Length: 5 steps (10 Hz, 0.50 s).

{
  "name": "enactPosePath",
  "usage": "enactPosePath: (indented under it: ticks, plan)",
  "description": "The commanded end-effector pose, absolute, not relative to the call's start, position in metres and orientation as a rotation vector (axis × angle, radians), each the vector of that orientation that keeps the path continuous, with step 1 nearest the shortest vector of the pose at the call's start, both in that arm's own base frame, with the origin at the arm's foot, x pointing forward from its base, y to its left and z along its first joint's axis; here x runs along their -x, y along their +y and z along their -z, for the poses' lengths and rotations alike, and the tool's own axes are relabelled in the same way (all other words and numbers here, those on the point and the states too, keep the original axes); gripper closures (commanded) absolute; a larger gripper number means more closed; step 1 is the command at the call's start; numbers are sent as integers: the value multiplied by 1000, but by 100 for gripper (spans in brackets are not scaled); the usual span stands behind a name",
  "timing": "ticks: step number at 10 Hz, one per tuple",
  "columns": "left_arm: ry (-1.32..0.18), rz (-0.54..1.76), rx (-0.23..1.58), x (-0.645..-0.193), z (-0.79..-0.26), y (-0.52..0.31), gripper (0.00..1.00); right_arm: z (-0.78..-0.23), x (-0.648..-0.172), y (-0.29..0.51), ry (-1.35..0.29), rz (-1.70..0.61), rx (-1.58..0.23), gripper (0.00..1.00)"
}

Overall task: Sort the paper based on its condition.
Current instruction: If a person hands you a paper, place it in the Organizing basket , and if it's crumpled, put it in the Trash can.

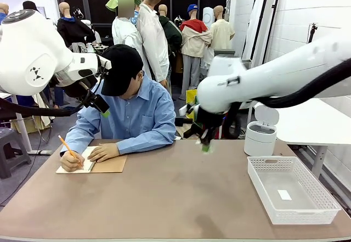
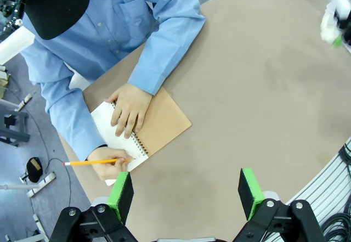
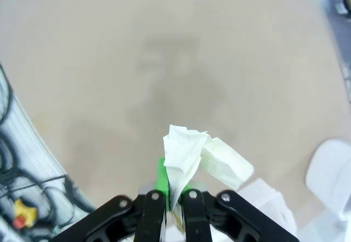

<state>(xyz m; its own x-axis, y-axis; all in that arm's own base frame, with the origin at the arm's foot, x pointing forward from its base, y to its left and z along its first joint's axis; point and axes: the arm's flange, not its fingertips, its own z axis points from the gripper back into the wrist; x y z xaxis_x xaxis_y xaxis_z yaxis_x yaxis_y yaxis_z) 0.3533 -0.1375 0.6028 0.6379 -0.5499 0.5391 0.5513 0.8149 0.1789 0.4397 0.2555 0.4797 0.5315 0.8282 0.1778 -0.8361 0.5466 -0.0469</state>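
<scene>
A crumpled piece of white paper [image 3: 184,151] sticks up from between the fingers of my right gripper [image 3: 174,209], which is shut on it above the bare tan table [image 3: 164,61]. In the front view the right gripper [image 1: 205,143] hangs above the table's far middle, well clear of the top. My left gripper [image 2: 186,190] is open and holds nothing; it looks down from high up at the person's hands. In the front view the left gripper [image 1: 101,107] is raised at the left, beside the person's cap.
A person in a blue shirt writes with a pencil [image 2: 90,162] in a spiral notebook [image 1: 107,165] at the table's far left. A white mesh basket [image 1: 323,198] holding a tiny white scrap [image 1: 284,194] stands at the right. A white lidded bin [image 1: 260,138] stands behind it.
</scene>
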Motion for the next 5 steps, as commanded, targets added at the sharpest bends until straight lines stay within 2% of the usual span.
enactPosePath:
  ticks: [1,5]
  plan:
    - [-617,636,5,-353,-604,-137,0,-485,-447,221,-262,-898,52,100]
    - [-617,636,5,-353,-604,-137,0,-503,-470,180,-299,-825,92,100]
